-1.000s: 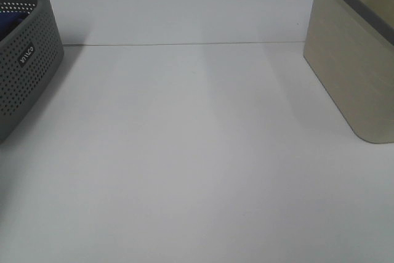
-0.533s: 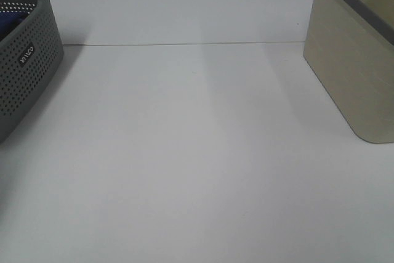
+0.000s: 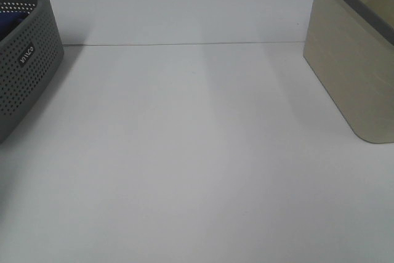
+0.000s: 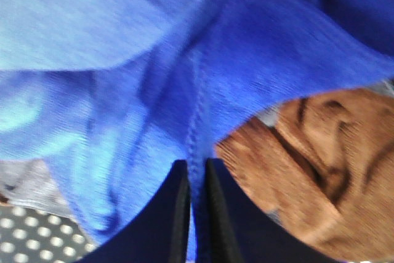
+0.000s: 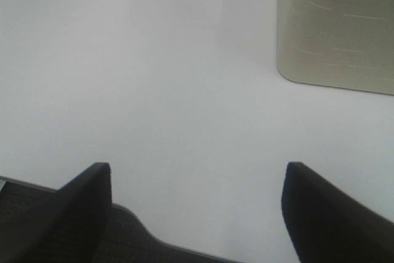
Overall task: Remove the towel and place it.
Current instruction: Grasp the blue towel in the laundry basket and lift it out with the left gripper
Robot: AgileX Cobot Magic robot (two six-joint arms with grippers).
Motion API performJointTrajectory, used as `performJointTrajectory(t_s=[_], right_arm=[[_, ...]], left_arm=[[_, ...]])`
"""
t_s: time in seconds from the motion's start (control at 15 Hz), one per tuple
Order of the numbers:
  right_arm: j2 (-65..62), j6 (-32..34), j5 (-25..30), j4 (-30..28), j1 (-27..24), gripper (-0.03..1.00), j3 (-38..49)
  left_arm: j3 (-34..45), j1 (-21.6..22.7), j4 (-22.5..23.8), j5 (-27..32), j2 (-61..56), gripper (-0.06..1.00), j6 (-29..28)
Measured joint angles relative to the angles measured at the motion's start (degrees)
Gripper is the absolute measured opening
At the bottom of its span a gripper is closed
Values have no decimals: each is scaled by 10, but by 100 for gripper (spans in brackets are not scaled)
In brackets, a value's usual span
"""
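The left end effector (image 4: 196,167) is closed on a hem of the towel (image 4: 184,60), which lies bunched in the grey basket (image 3: 31,53) at far left, beside a brown cloth (image 4: 308,152). The right end effector (image 5: 197,170) hangs open over the tabletop (image 3: 197,152). Lifting the towel out and placing it are not yet done.

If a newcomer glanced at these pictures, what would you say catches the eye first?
The vivid blue towel fills the left wrist view, a fold pinched in the left gripper, with a brown cloth beside it. From above, a dark perforated basket sits far left, a beige bin far right.
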Motion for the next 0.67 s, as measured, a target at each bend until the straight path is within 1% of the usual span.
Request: performJointTrajectory(t_s=[0.07, 0.13, 0.2, 0.47, 0.67], right_arm=[[0, 0, 0, 0, 0, 75, 0], [0, 0, 0, 0, 0, 75, 0], [0, 0, 0, 0, 0, 75, 0], [0, 0, 0, 0, 0, 75, 0], [0, 0, 0, 0, 0, 75, 0]], left_arm=[[0, 0, -1, -6, 0, 8, 0], [0, 0, -2, -7, 0, 2, 0], [0, 0, -3, -7, 0, 0, 0], [0, 0, -4, -2, 0, 0, 0], [-10, 0, -8, 46, -13, 0, 0]])
